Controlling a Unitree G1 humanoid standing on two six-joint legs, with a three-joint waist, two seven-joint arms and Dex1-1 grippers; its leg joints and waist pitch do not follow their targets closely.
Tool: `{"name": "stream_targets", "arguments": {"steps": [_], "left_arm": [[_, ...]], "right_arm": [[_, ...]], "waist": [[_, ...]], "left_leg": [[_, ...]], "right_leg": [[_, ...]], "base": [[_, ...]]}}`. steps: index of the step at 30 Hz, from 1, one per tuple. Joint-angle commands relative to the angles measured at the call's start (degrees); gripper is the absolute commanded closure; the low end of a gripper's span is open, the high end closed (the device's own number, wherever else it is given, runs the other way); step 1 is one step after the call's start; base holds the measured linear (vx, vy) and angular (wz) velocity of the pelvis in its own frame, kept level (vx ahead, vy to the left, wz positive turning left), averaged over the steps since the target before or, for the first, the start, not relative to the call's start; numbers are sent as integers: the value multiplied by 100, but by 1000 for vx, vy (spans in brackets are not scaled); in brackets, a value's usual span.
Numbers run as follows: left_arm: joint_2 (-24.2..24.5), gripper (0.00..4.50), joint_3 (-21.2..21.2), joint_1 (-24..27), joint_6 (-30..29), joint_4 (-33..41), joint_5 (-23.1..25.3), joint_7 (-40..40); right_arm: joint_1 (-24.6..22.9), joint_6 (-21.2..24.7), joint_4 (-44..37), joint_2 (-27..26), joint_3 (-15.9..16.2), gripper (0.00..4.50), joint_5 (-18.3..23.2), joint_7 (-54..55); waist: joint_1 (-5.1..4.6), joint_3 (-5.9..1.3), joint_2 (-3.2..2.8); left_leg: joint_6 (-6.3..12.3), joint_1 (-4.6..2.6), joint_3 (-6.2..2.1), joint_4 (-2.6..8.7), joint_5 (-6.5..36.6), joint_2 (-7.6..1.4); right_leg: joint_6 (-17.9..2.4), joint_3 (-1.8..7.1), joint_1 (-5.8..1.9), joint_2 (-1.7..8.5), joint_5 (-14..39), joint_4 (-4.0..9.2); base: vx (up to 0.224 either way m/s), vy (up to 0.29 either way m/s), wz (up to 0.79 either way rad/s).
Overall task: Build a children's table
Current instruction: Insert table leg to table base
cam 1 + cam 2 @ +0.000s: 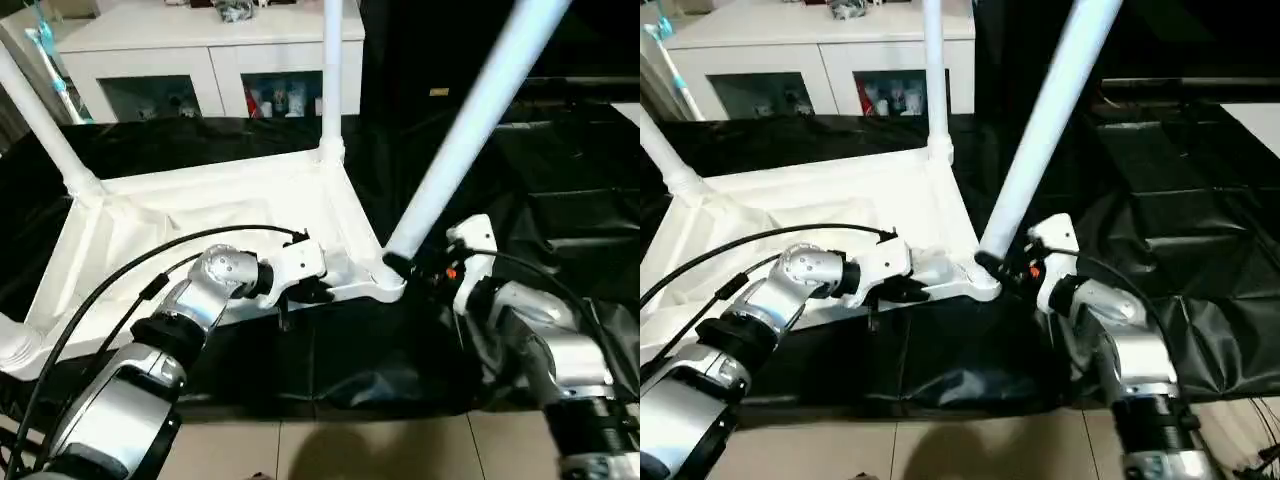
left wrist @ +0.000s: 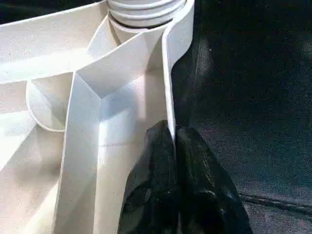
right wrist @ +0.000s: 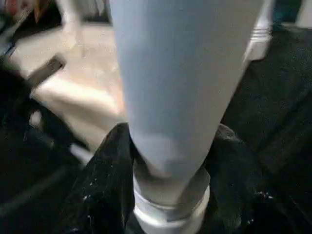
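Black sheeting covers the tabletop [image 1: 560,210] across the middle of the frame, with a white glass-door cabinet [image 1: 210,60] behind it along the upper left edge and pale floor tiles at the bottom. Children's table top [image 1: 200,215] lies upside down at centre left on the sheeting, ribbed underside facing up. One leg [image 1: 332,70] stands upright in the far corner socket at upper centre; a second leg [image 1: 40,125] rises from the socket at upper left, leaning toward the frame's left edge. My left end effector [image 1: 300,292], at lower centre, is pinched closed on the near rim [image 2: 170,97] of the top, one black finger on each side of the thin wall, just beside the near corner socket [image 1: 385,285]. My right end effector [image 1: 400,265], at centre right, sits closed around the lower end of a third leg [image 1: 470,120], fingers [image 3: 105,185] on both sides. That leg slants toward the upper right, its base just beside the near corner socket; whether it is seated I cannot tell.
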State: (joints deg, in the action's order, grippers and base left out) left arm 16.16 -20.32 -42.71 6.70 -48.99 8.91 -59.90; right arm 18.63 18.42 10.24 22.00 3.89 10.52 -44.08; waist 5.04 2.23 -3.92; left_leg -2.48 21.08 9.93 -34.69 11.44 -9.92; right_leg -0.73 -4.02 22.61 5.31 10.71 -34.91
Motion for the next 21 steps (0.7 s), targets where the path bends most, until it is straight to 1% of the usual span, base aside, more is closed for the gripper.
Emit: {"name": "stream_targets", "arguments": {"steps": [1,2,3,6,7,8,10,11,12,13,14,15,16,17,18,19,21], "left_arm": [[-2,450,-82,-42,106,89,110,-7],[-2,450,-79,-26,102,104,108,0],[-2,450,-77,-4,96,121,105,7],[-4,450,-77,22,88,137,102,13],[-6,450,-79,32,85,133,100,8],[-7,450,-79,34,83,134,99,6],[-7,450,-79,35,81,138,97,2],[-7,450,-79,35,83,140,95,0],[-7,450,-79,35,83,140,95,0],[-8,450,-81,30,91,134,95,-4],[-11,450,-83,27,100,129,95,-8],[-14,450,-86,23,105,125,95,-10],[-15,450,-89,24,106,128,97,-11],[-27,450,-101,30,107,142,100,-17],[-27,450,-101,30,107,142,100,-17],[-39,450,-114,38,103,157,102,-25],[-45,450,-123,44,98,168,99,-34]], "right_arm": [[-332,389,231,85,627,264,-420,-243],[-332,390,193,112,667,264,-445,-256],[-318,427,155,137,715,264,-457,-253],[-249,486,147,148,776,264,-484,-228],[-79,539,270,94,786,264,-501,-200],[-38,545,299,89,794,264,-509,-190],[118,559,389,72,809,264,-501,-206],[187,575,410,68,816,264,-483,-229],[187,575,410,68,816,264,-483,-229],[311,588,480,38,794,264,-452,-252],[451,608,560,8,772,264,-420,-294],[556,624,623,-11,760,264,-398,-322],[613,636,662,-19,755,264,-389,-341],[859,718,840,-35,769,264,-349,-460],[859,718,840,-35,769,264,-349,-460],[1067,811,1009,-26,820,264,-330,-615],[1240,954,1185,-12,882,264,-347,-756]], "waist": [[-37,-294,51],[-39,-297,106],[-33,-300,110],[-40,-304,113],[-52,-309,123],[-61,-294,128],[-76,-273,120],[-88,-272,120],[-89,-276,119],[-93,-283,125],[-104,-281,124],[-129,-281,133],[-135,-280,127],[-157,-277,144],[-178,-281,131],[-191,-275,137],[-193,-271,135]], "left_leg": [[136,-47,-97,479,1342,-288],[145,-47,-97,482,1323,-282],[152,-55,-94,482,1304,-288],[172,-50,-95,486,1245,-292],[180,-44,-101,491,1225,-292],[183,-32,-101,497,1253,-291],[140,-46,-98,507,1414,-290],[108,-54,-101,510,1498,-287],[95,-60,-103,511,1516,-288],[80,-76,-100,509,1501,-298],[83,-61,-104,515,1494,-297],[87,-29,-112,521,1466,-292],[91,-37,-110,519,1480,-292],[97,-50,-103,514,1505,-295],[91,-49,-109,509,1537,-285],[97,-41,-107,509,1533,-288],[111,-41,-102,507,1495,-291]], "right_leg": [[-1075,261,-280,355,1453,494],[-1038,267,-280,359,1557,496],[-1016,273,-264,363,1622,507],[-1051,273,-263,351,1496,497],[-1071,267,-270,348,1456,478],[-1074,266,-264,348,1507,488],[-1021,266,-248,355,1817,526],[-980,268,-243,361,1995,545],[-971,269,-241,361,2027,546],[-1004,283,-225,355,1890,537],[-1020,279,-237,354,1841,527],[-1038,269,-263,352,1768,513],[-1046,267,-253,353,1774,518],[-1062,272,-240,354,1783,527],[-1111,265,-243,354,1808,509],[-1094,266,-247,356,1890,526],[-1130,267,-246,352,1853,525]], "base": [[0,0,0],[0,0,0],[0,0,0],[0,0,0],[0,0,0],[0,0,0],[0,0,0],[0,0,0],[0,0,0],[0,0,0],[0,0,0],[0,0,0],[0,0,0],[0,0,0],[0,0,0],[0,0,0],[0,0,0]]}}
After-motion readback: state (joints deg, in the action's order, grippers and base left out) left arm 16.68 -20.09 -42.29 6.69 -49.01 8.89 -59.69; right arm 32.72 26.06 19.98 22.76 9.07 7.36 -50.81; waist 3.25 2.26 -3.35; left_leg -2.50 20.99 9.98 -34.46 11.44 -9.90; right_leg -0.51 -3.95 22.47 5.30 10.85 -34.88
